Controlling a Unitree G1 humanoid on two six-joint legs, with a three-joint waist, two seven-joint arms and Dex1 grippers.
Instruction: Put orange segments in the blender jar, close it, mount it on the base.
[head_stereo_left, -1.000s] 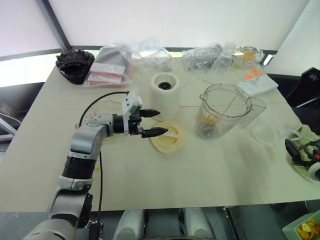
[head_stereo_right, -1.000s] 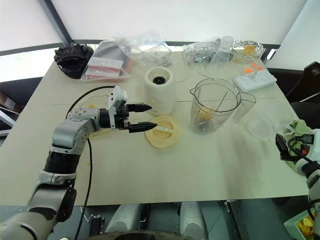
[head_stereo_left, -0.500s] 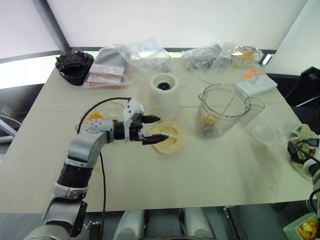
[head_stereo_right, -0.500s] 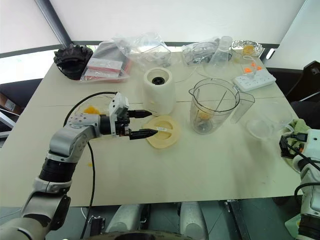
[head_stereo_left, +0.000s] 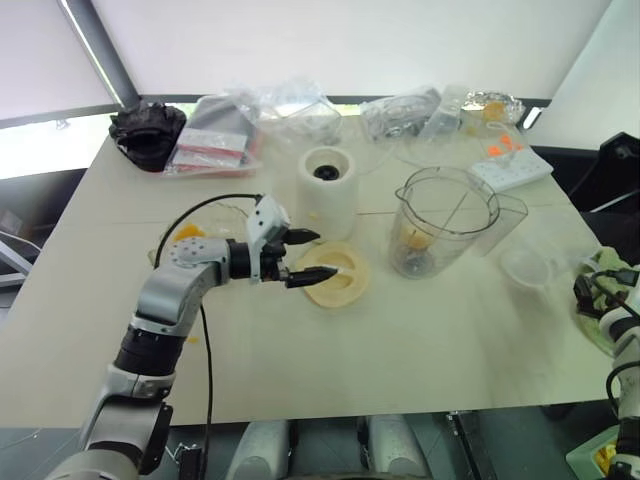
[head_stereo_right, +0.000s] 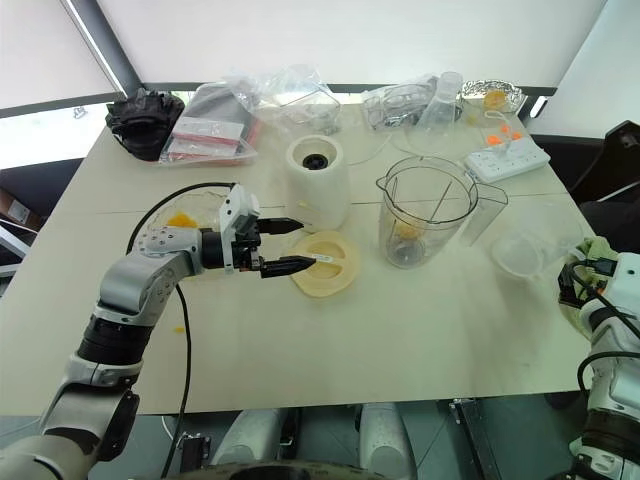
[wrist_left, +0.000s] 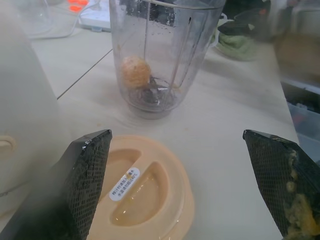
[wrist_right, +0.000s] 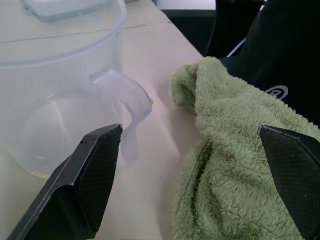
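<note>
The clear blender jar (head_stereo_left: 446, 218) stands upright right of centre, lidless, with one orange segment (wrist_left: 136, 72) by the dark blade at its bottom. To its left rises the white base (head_stereo_left: 328, 188). More orange segments (head_stereo_right: 181, 219) lie at the left, behind my left arm. My left gripper (head_stereo_left: 308, 259) is open and points right, its fingers either side of the near-left rim of the cream lid (head_stereo_left: 336, 276), which lies flat in front of the base. At the table's right edge my right gripper (wrist_right: 190, 137) is open and empty, between a frosted jug (wrist_right: 60, 115) and a green towel (wrist_right: 235, 150).
Plastic bags (head_stereo_left: 290, 105), a black bundle (head_stereo_left: 148, 128) and a foil bowl (head_stereo_left: 492, 103) line the far edge. A white power strip (head_stereo_left: 512, 168) lies at the back right. A black cable (head_stereo_left: 200, 205) loops over my left arm.
My right gripper has drifted outward and down at the table's right edge, beside the towel. The left gripper has kept its place over the lid.
</note>
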